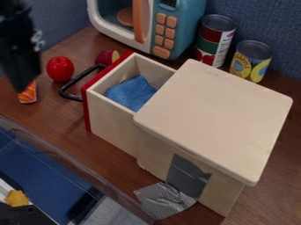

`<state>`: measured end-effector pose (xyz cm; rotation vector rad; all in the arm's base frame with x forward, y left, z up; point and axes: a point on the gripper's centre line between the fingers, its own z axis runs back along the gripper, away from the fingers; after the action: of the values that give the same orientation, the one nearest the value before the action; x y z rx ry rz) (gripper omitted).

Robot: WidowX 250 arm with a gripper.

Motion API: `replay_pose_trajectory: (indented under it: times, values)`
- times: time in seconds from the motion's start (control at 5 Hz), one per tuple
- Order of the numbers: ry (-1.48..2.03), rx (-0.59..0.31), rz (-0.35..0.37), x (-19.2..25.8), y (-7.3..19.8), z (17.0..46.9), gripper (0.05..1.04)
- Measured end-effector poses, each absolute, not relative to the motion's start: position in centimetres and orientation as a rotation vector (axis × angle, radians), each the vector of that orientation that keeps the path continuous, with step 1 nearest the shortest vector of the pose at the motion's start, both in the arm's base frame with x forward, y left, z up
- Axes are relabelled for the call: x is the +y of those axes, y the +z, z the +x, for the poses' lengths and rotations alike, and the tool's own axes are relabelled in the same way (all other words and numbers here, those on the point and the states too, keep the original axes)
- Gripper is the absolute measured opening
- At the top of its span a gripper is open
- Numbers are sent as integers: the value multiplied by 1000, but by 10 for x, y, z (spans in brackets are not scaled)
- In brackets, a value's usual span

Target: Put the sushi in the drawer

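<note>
The black gripper [22, 72] hangs at the left edge of the camera view, its lower end just above and beside the orange-and-white sushi [27, 93]. The sushi lies on the brown table, left of the drawer's black handle, and its upper part is hidden behind the gripper. A wooden drawer [111, 128] with a red front stands pulled out of its cream box [217, 116]. Inside the drawer lies a blue cloth [131, 92].
A red toy fruit [60, 69] and a purple one [107, 57] sit near the handle. Behind stand a toy microwave [179, 9] and two cans [215, 40] [251, 60]. Silver tape [164, 200] is at the box's base. A clear rim [76, 165] runs along the lower left.
</note>
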<state>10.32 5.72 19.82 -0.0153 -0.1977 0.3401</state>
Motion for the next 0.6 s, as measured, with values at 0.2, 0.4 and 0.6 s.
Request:
replay_pose_trajectory:
  times: [0.2, 0.4, 0.6]
  values:
    - [415, -224, 14, 83, 173, 106, 999]
    - [437, -207, 24, 104, 157, 118, 999]
    - [499, -194, 26, 133, 141, 132, 999]
